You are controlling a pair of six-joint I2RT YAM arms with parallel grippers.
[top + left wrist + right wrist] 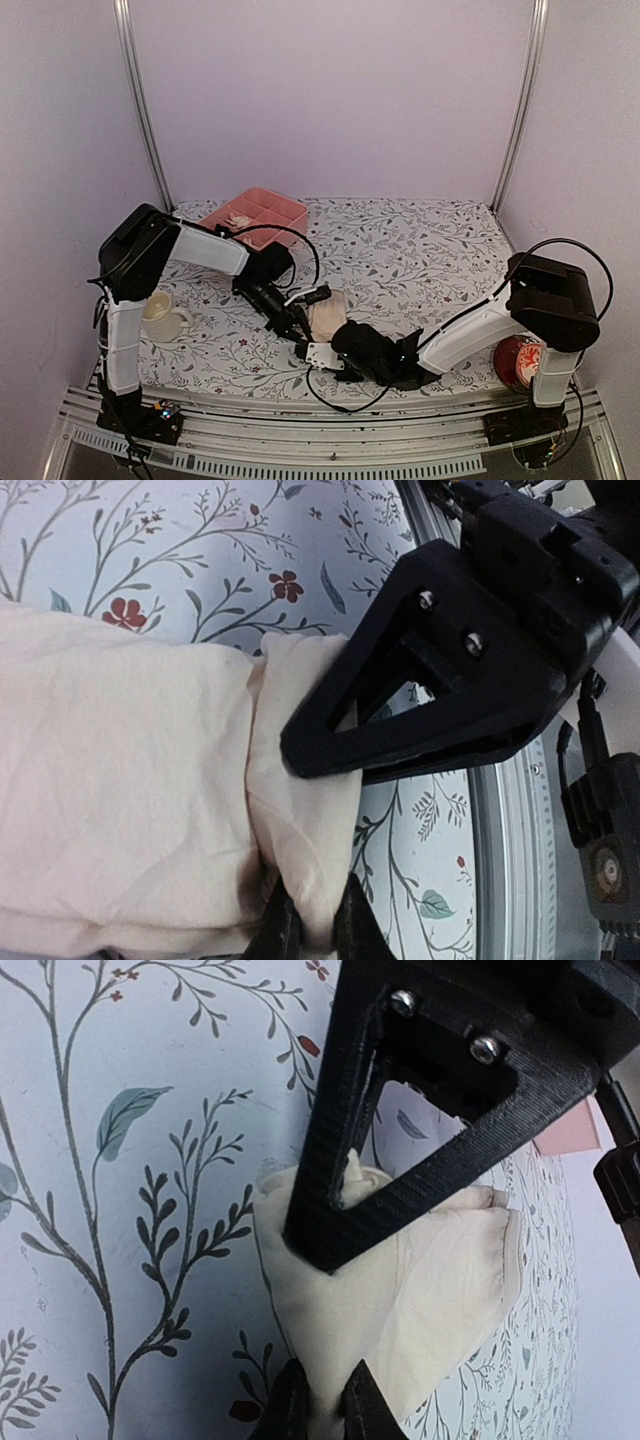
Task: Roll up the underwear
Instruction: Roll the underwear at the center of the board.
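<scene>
- The scene is set on a table (440, 250) covered with a white cloth printed with leafy sprigs and small red flowers, enclosed by plain pale lilac walls.
- The left gripper (300, 840) is seen pressed together on a bunched fold of the pale peach-beige fabric underwear (120, 780), with the thick gathered edge caught between its black fingers.
- The right gripper (315, 1320) is likewise seen pinching a crumpled end of the same garment, the fabric puckered around its fingertips.
- The garment is found at the middle of the table's near side, lying on the cloth between the two grippers, which are held very close together.
- A slip is judged likely: the fabric is thin and soft, and only small folds are gripped, so an uneven pull could draw one end free and let the roll slacken.
- A clash of fingers could be caused by any inward move, since the two tools are nearly touching.
- The printed cloth could be snagged and dragged along if the fingers are pressed too low.
- The garment could be pulled over the near edge if it is drawn backward.
- The pink plastic compartment tray (296, 210) and the cream ceramic mug (165, 318) are judged well clear.
</scene>
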